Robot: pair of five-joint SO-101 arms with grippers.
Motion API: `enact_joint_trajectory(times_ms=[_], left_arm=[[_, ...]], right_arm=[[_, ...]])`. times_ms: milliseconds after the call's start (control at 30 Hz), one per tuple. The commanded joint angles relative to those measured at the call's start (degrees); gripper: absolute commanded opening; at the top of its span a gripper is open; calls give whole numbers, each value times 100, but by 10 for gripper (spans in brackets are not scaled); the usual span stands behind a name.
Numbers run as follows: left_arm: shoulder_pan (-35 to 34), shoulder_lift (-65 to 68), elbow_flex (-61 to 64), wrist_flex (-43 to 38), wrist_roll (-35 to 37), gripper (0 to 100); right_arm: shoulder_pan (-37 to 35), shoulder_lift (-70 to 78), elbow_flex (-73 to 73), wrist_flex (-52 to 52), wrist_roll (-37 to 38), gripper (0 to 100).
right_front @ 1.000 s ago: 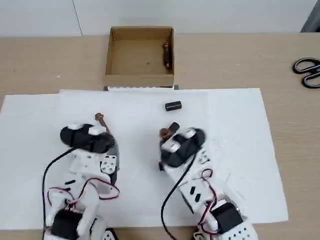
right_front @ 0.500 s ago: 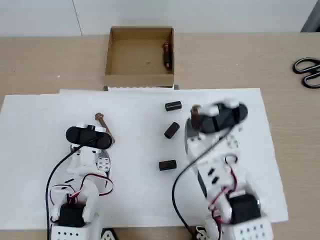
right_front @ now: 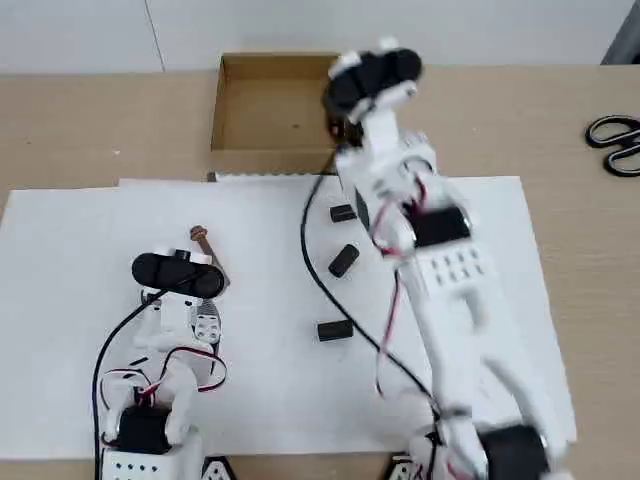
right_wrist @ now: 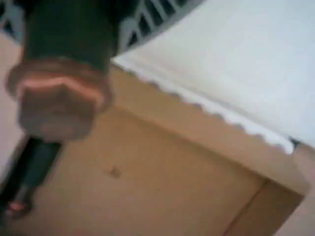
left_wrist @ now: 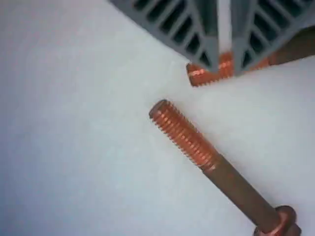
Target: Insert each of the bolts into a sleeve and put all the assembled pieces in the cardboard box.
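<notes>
The right gripper (right_wrist: 74, 22) is clenched on an assembled piece (right_wrist: 61, 93) (a black sleeve with a copper bolt head at its end), held over the open box (right_front: 270, 158) at the upper centre of the high view. The right arm (right_front: 440, 260) stretches up across the frame from the lower right corner to the box's right side. In the right wrist view, a finished piece (right_wrist: 29, 164) lies on the box floor beside the held one. Three loose sleeves sit on the white paper (right_front: 90, 240) in the middle of the high view, strung downward from just below the box: the first (right_front: 343, 213) touching the arm's edge, the second (right_front: 343, 260) tilted, the third (right_front: 335, 329) lowest. The left arm (right_front: 175, 300) is at the lower left, and its gripper (left_wrist: 224, 64) is down near the paper. The jaws are drawn together to a thin slit, with the threaded end of a bolt (left_wrist: 202, 74) showing at their tips — whether they actually pinch it is hard to tell. A second bolt (left_wrist: 211, 160) lies free on the paper near the tips, apart from the first, its head toward the lower right of the left wrist view. Scissors (right_front: 615, 143) rest on the bare table (right_front: 100, 120) at the right edge.
</notes>
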Motion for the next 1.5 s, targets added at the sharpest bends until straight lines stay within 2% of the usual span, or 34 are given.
enact_joint_trajectory(times_ms=[0, 267, 400, 600, 667, 833, 1100, 1167, 1233, 1400, 1467], left_arm=[[-9, -62, -31, -132, -18, 7], [-9, -62, -31, -132, -18, 7], [-9, -62, -31, -132, -18, 7], [-9, -62, -31, -132, -18, 7], [-9, -62, -31, -132, -18, 7], [-9, -62, -31, -132, -18, 7], [-9, -62, -31, -132, -18, 7], [-9, -62, -31, -132, -18, 7], [-9, -62, -31, -132, -18, 7], [-9, -62, -31, -132, -18, 7], [-9, -62, -31, -132, -18, 7]], right_arm=[[31, 910, -1090, -549, 396, 3], [13, 2897, -2576, -1596, 1424, 3], [-66, 3644, -3112, -2062, 1697, 7], [-514, 4295, -3455, -2149, 2224, 10], [-585, 4462, -3464, -2149, 2347, 44], [-585, 4602, -3464, -2149, 2356, 209], [-558, 4567, -3464, -2097, 2347, 209], [-558, 4391, -3464, -1947, 2338, 208], [-576, 3969, -3464, -1376, 2338, 197], [-585, 3275, -3455, 4, 2338, 0], [-549, 3037, -3455, 330, 2338, 23]])
